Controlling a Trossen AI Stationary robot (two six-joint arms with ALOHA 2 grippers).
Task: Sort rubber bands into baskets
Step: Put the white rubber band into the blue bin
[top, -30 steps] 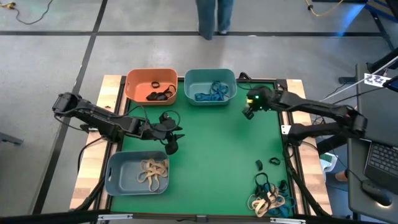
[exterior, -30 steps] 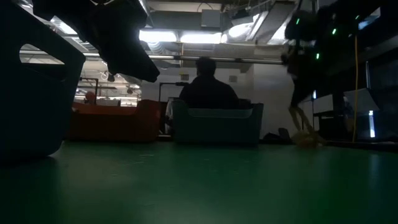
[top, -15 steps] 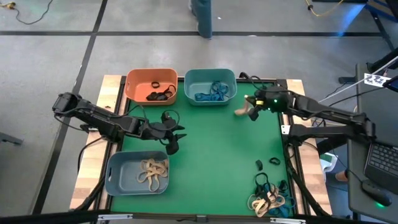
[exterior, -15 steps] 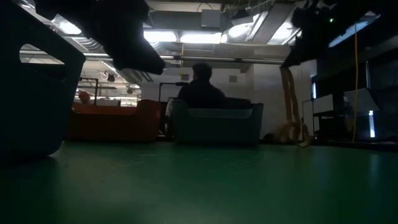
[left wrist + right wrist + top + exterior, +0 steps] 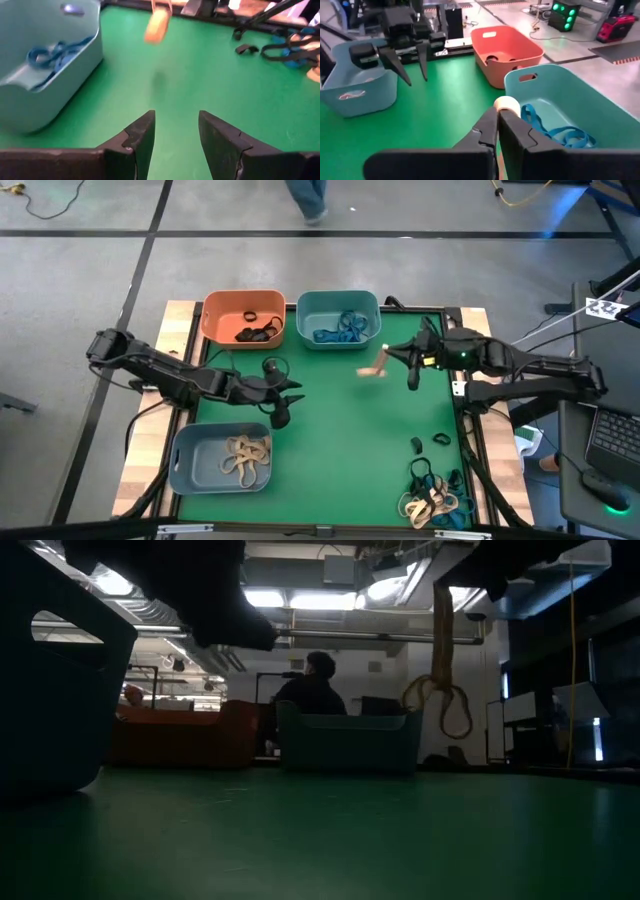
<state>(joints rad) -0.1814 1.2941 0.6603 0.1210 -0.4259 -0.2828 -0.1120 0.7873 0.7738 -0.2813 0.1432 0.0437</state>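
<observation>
Orange basket (image 5: 243, 317), teal basket (image 5: 338, 320), grey-blue basket (image 5: 220, 457) — tan band (image 5: 374, 367) over the green mat (image 5: 345, 430).

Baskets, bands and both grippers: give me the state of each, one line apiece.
Orange basket: holds black bands.
Teal basket: holds blue bands.
Grey-blue basket: holds tan bands.
Tan band: hanging from the right gripper, off the mat.
Unsorted bands: heaped at the mat's corner.
Right gripper: shut on the tan band.
Left gripper: open, empty, beside the grey-blue basket.
</observation>
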